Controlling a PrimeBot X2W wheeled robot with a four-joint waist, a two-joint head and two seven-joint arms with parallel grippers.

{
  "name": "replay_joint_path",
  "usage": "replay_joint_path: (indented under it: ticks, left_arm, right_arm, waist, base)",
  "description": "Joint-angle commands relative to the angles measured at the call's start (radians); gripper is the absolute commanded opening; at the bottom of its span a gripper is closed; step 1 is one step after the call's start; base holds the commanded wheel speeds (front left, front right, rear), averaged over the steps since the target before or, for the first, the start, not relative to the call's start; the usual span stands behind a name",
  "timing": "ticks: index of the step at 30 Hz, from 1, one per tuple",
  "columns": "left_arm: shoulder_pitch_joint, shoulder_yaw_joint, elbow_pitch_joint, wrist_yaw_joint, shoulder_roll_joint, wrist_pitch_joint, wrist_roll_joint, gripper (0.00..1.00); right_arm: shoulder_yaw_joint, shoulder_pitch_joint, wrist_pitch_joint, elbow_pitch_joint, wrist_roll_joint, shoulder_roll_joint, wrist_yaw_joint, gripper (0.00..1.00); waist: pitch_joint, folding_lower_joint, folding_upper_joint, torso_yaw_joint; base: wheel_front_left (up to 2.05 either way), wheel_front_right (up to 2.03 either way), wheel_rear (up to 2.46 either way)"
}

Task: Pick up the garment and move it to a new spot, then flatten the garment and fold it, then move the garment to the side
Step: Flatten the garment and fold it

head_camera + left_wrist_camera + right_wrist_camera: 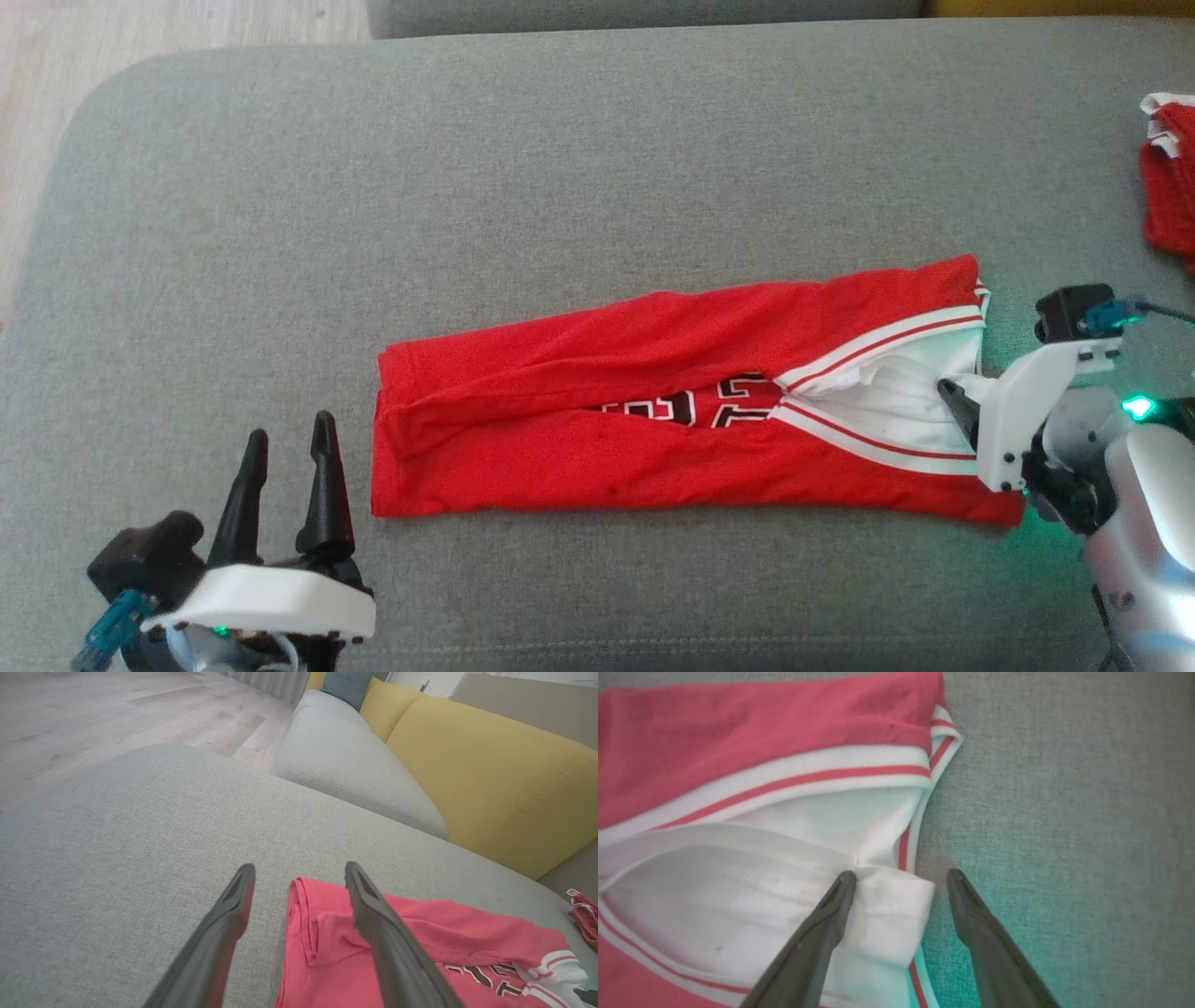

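Both wide open, left pincer [289, 434] and right pincer [901, 875] are flanking the floppy, lightweight red white-trimmed jersey [653, 457] on the grey fabric sofa cushion [467, 187], so I'm betting on pinching its layered ends.

Red garment [653, 462] with white-and-red striped trim [808, 772], grey cushion [467, 187], yellow backrest [490, 774]

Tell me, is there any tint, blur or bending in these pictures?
Head view: green glow tints the cushion at the lower right. Right wrist view: teal tint on the cushion, the red shirt looks soft. Left wrist view: the wide lens bends the yellow sofa back.
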Motion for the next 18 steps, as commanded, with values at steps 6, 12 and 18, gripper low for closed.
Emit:
replay_joint_path:
  ticks: [6,12,18]
  left_arm:
    - [-0.031,0.046,-0.017,-0.01,-0.004,-0.012,0.019,1.0]
    - [-0.035,0.053,-0.011,-0.015,-0.005,-0.012,0.027,1.0]
    - [-0.037,0.057,-0.009,-0.018,-0.004,-0.012,0.032,1.0]
  right_arm:
    - [0.071,-0.054,0.033,0.008,0.058,-0.01,0.007,0.47]
    - [0.111,-0.065,0.013,0.018,0.088,-0.015,0.007,0.0]
    - [0.121,-0.095,-0.028,0.013,0.105,-0.028,0.007,0.0]
  waist:
    - [0.009,0.0,0.0,0.005]
    - [0.012,0.0,0.0,0.002]
    - [0.011,0.0,0.0,-0.016]
  base:
    - [0.0,0.0,0.0]
    - [0.0,0.0,0.0]
    - [0.0,0.0,0.0]
